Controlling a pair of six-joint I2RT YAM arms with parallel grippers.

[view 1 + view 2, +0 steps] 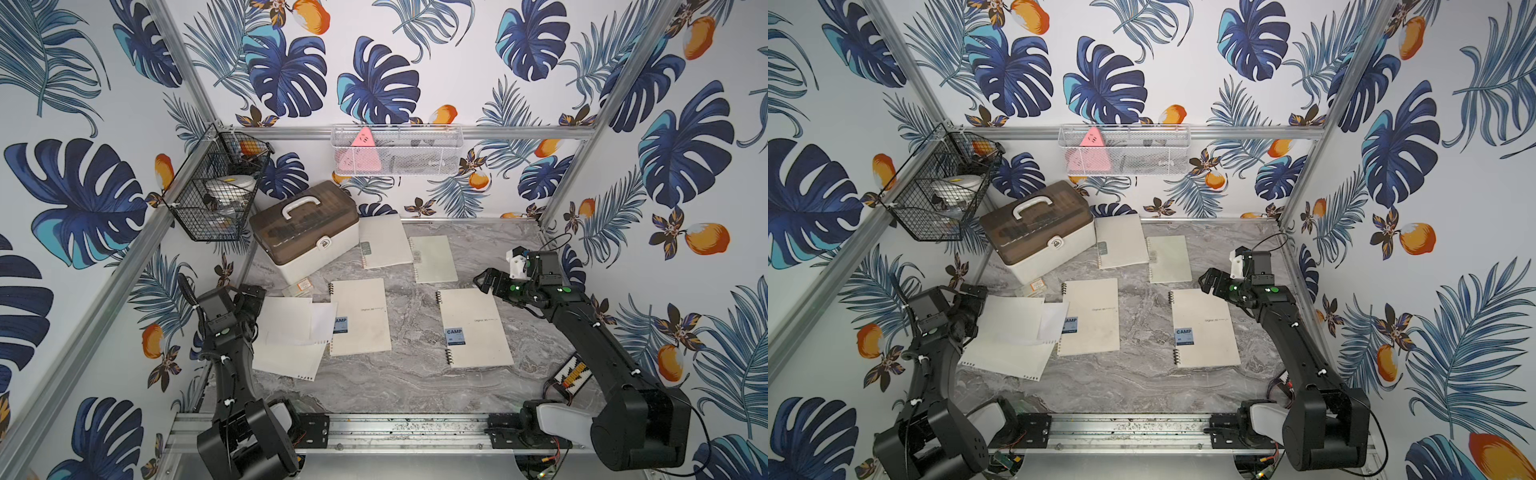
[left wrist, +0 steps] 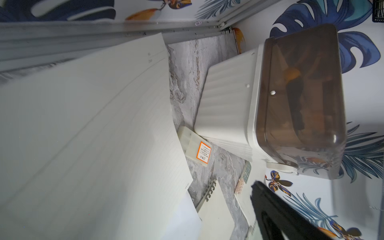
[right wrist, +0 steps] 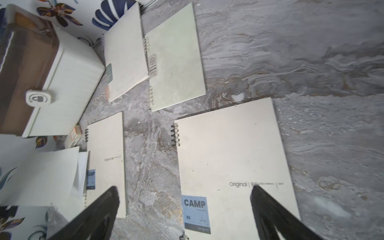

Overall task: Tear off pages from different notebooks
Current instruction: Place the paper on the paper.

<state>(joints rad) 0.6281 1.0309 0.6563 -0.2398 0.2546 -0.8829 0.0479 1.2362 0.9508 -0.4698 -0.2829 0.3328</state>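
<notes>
Marble tabletop [image 1: 415, 386]. The brown-lidded white box [image 1: 307, 232] sits at the far left.

Two large CAMP notebooks lie mid-table, covers closed: left one [image 1: 361, 316], right one [image 1: 476, 328]. Two smaller notebooks [image 1: 384, 241] and [image 1: 434, 258] lie side by side behind them, also closed.

Loose pages [image 1: 286, 328] are piled by the left arm, overlapping the left CAMP notebook's coil edge.

The right gripper [image 3: 184, 187] is spread wide and empty. It hangs over the far right corner of the right CAMP notebook.

For the left gripper [image 1: 251, 293], the wrist view shows only one finger [image 2: 270, 207]. It stands off to the side with nothing against it, so I read this gripper as released, above the pile.

Key geometry: the right CAMP notebook's long axis runs near-far. Its coil is on the side toward table centre and its free edge on the right arm's side. It lies below and slightly toward the base from the right gripper, so the right arm is clearly nearer. My guess is that lifting the cover from the free edge comes next.
</notes>
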